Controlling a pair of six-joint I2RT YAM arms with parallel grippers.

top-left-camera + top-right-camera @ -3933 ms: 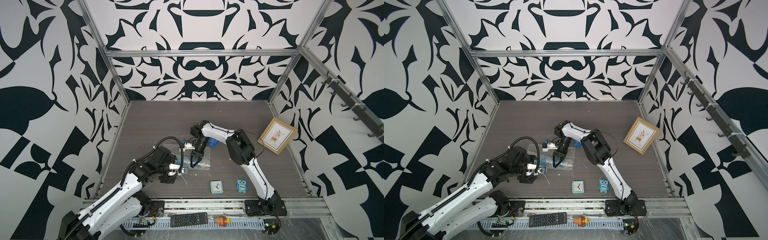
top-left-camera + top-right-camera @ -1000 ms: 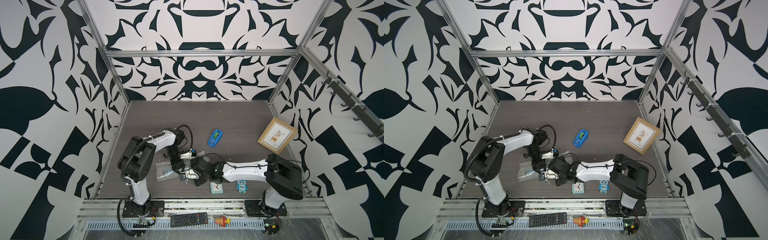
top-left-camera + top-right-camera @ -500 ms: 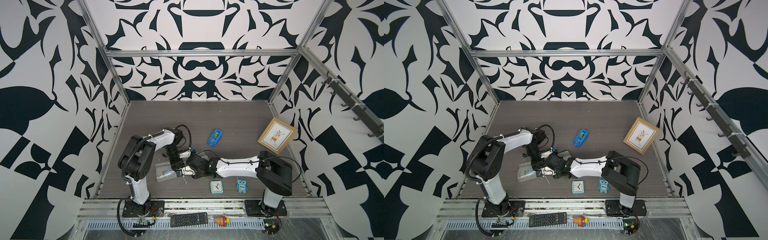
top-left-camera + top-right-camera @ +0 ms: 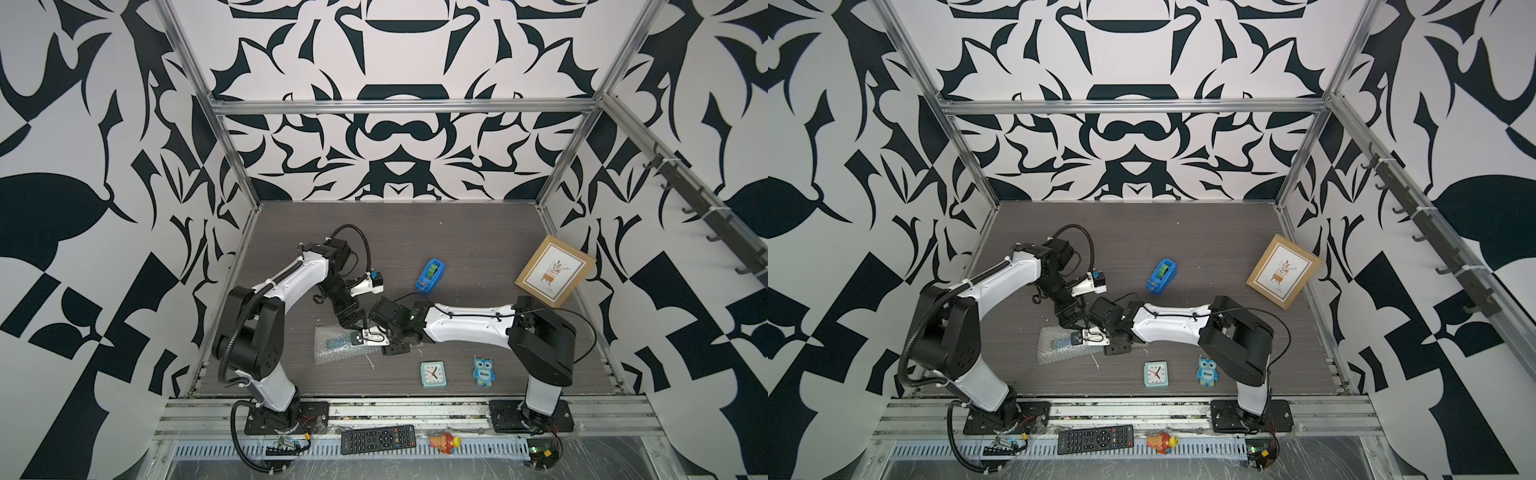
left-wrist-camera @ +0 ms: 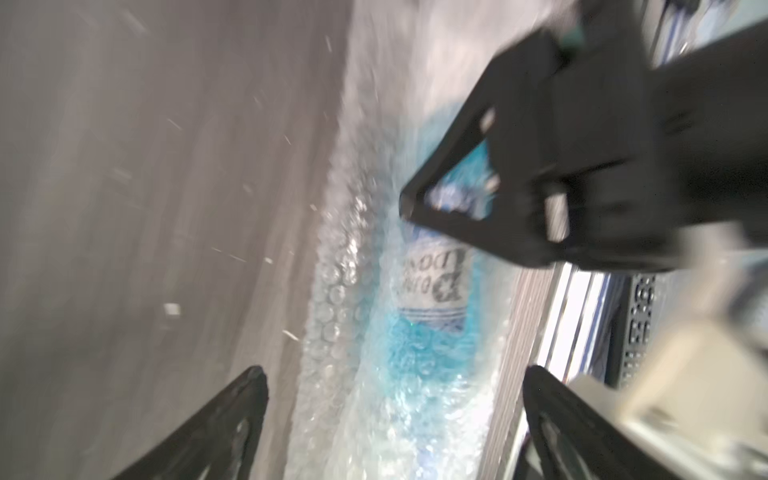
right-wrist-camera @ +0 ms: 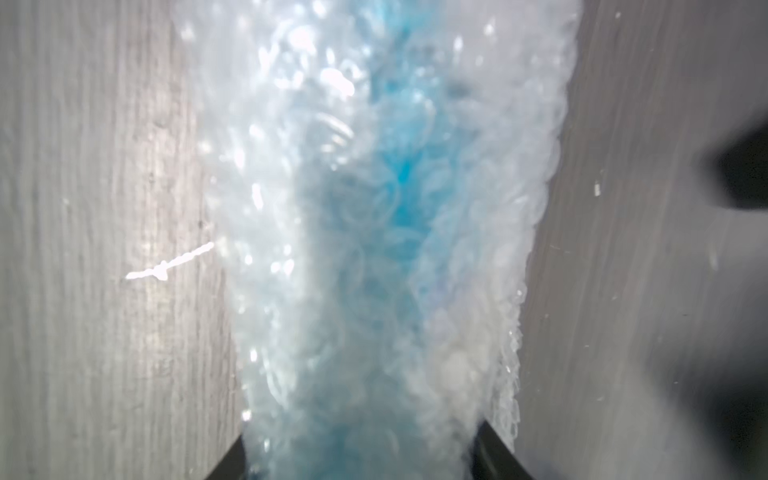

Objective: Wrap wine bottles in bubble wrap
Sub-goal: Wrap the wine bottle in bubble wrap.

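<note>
Item: bottle lying on counter inside bubble wrap | right end effector pinching the wrap's end | left end effector hanging spread astride it | judged need: firm pinch while tucking loose edge.

Black-and-white patterned walls, grey wood-grain floor, aluminium frame

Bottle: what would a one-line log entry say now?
bottle lying in bubble wrap | right gripper clamped on wrapped bottle | left gripper open over it

Reads "One" on the small blue owl figurine; lettering on the wrapped blue glass bottle too blurred.
</note>
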